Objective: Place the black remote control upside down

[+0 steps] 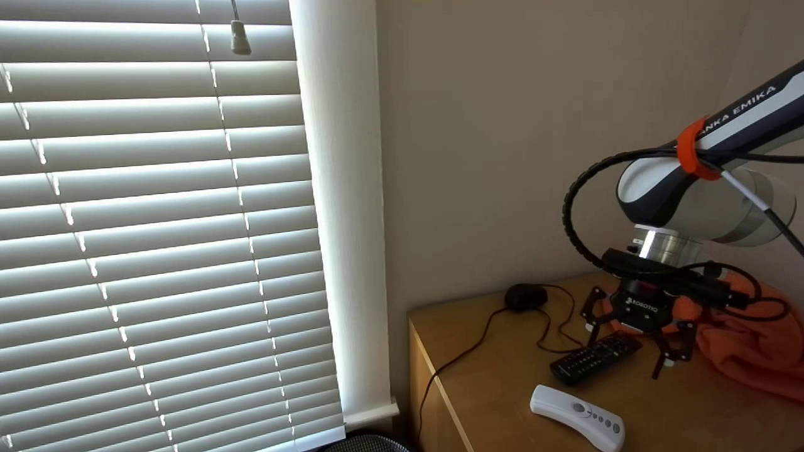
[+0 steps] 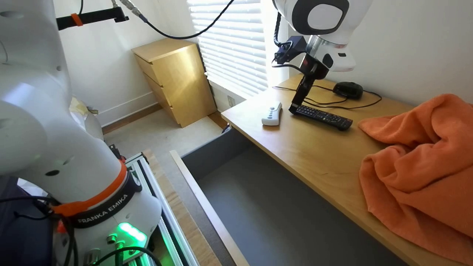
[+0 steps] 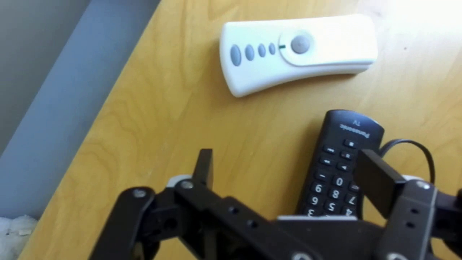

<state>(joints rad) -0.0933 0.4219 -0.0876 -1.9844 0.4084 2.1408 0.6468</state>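
Observation:
The black remote control (image 1: 593, 359) lies flat on the wooden desktop with its buttons facing up. It also shows in an exterior view (image 2: 327, 117) and in the wrist view (image 3: 335, 166), where its lower end is hidden behind the gripper. My gripper (image 3: 288, 164) is open and empty, pointing down above the desktop. In the wrist view, the right finger overlaps the remote's right edge and the left finger is over bare wood to its left. The gripper shows in both exterior views (image 1: 625, 356) (image 2: 294, 108); how high its fingertips are above the desktop is hard to tell.
A white remote (image 3: 299, 50) lies near the black one, also in both exterior views (image 1: 578, 414) (image 2: 272, 113). A small black object with a cable (image 2: 348, 90) sits near the wall. An orange cloth (image 2: 425, 166) is bunched on the desktop. A drawer (image 2: 281, 207) stands open below the desk edge.

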